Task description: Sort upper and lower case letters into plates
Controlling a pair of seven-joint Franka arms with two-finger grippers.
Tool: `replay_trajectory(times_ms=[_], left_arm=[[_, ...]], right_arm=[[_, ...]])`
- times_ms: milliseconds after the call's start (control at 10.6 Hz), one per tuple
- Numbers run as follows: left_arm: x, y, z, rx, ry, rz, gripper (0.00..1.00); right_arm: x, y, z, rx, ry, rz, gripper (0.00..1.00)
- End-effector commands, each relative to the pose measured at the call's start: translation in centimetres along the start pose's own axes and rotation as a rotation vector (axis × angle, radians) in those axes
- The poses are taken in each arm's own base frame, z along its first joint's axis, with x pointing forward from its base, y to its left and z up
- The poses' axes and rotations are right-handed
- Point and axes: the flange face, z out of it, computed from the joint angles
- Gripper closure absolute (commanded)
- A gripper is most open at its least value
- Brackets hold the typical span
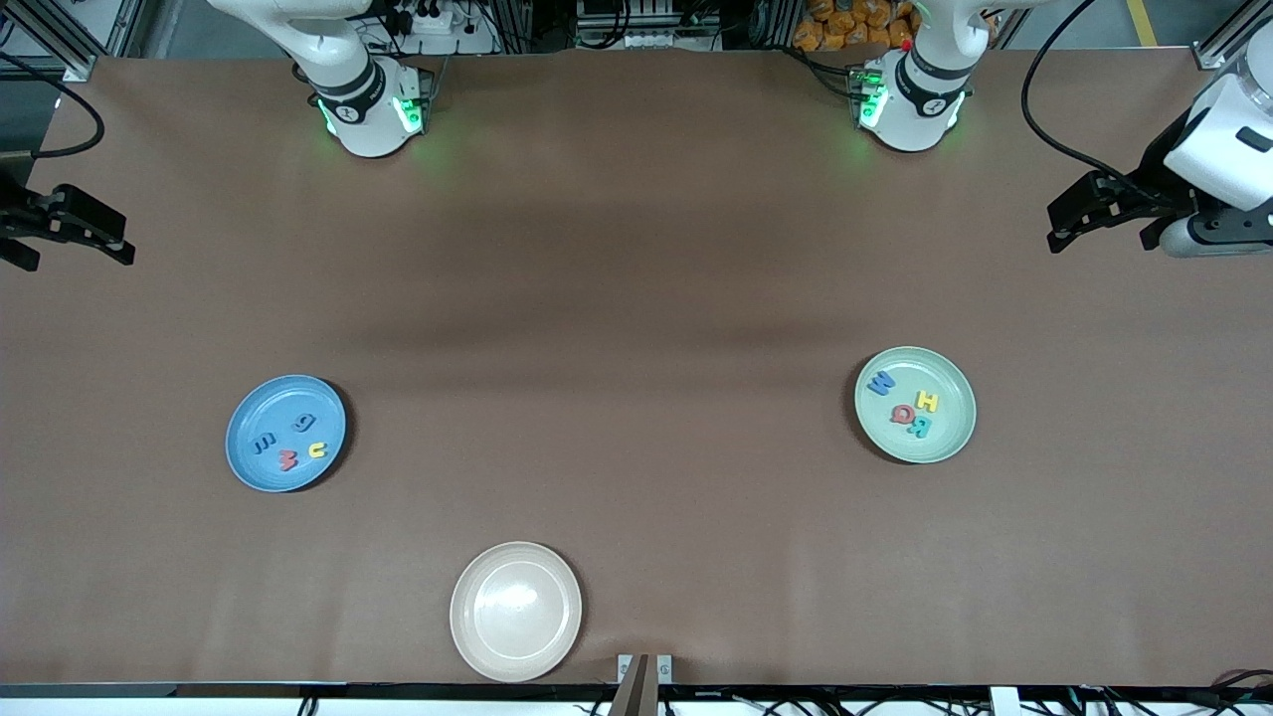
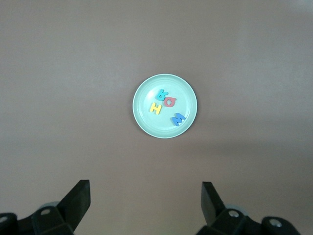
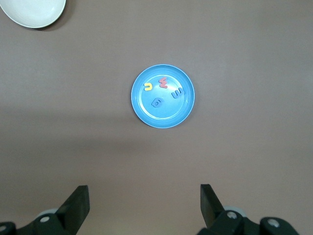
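The sky blue plate (image 1: 267,408) lies toward the right arm's end and holds four letters: a blue g (image 1: 301,424), a yellow u (image 1: 317,449), a red w (image 1: 288,459) and a blue m (image 1: 264,445). The mint green plate (image 1: 950,383) lies toward the left arm's end and holds a blue M (image 1: 880,382), a yellow H (image 1: 926,402), a red Q (image 1: 902,415) and a teal R (image 1: 920,429). My left gripper (image 2: 145,196) is open and empty, high over the table's end (image 1: 1056,227). My right gripper (image 3: 144,196) is open and empty, high over the other end (image 1: 119,239). Both arms wait.
A beige-cream plate (image 1: 515,572) with nothing in it sits at the table's edge nearest the front camera. It shows in a corner of the right wrist view (image 3: 34,12). A small metal bracket (image 1: 644,668) stands at that same edge.
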Motion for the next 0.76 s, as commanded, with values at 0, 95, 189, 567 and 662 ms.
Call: replay_trajectory(times_ms=[0,95,189,567,662], left_arm=[[-0.03,-0.30,-0.72,0.024,0.000,0.019,0.00],[-0.05,-0.44,-0.89,0.021,-0.001,0.015,0.00],[-0.08,-0.66,-1.05,0.018,-0.003,0.011,0.00],[-0.16,-0.34,-1.13,0.025,-0.006,0.020,0.00],[0.03,-0.42,-0.67,0.026,-0.018,0.018,0.00]], right_arm=[[-0.05,0.04,-0.22,-0.007,-0.008,0.015,0.00],[-0.06,0.03,-0.21,-0.005,-0.010,0.015,0.00],[-0.07,0.11,-0.21,-0.005,-0.010,0.014,0.00],[-0.17,0.18,-0.14,-0.004,-0.017,0.014,0.00],[-0.17,0.18,-0.14,-0.004,-0.017,0.014,0.00]])
